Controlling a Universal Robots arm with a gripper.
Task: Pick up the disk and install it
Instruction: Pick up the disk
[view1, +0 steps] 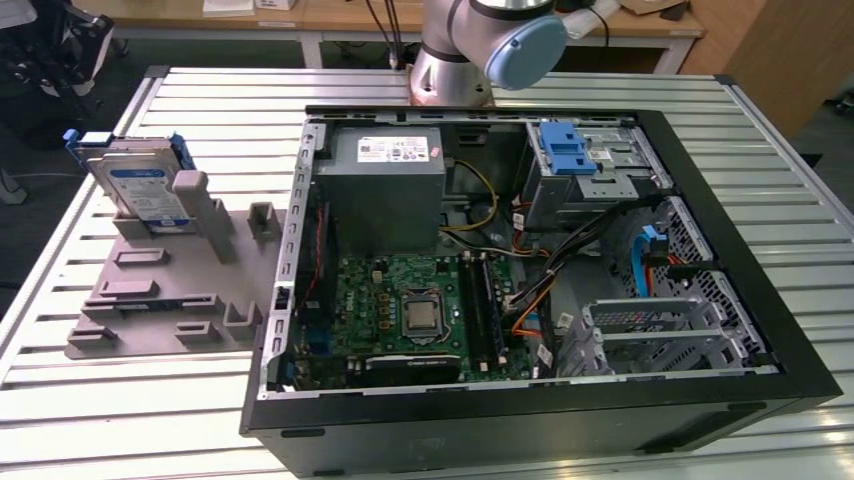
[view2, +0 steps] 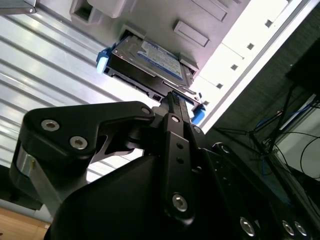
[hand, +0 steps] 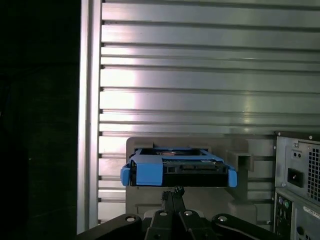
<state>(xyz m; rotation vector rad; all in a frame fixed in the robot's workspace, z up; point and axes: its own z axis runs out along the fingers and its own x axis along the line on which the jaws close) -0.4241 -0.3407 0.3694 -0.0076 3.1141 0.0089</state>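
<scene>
The end effector (hand: 173, 192) hangs clenched and empty, short of the disk (hand: 177, 167), which stands on edge in the grey holder (view1: 160, 290) on the slatted surface (view1: 200, 110), to the exterior view's left of the open computer case (view1: 534, 250). Closed like this, it would likely butt the disk's upper edge and tip it. The room above is open, though the holder's posts and the case wall stand near.

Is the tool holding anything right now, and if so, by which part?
Nothing is held. The tool is shut and apart from the disk, which stands on edge in the grey fixture on the table.
</scene>
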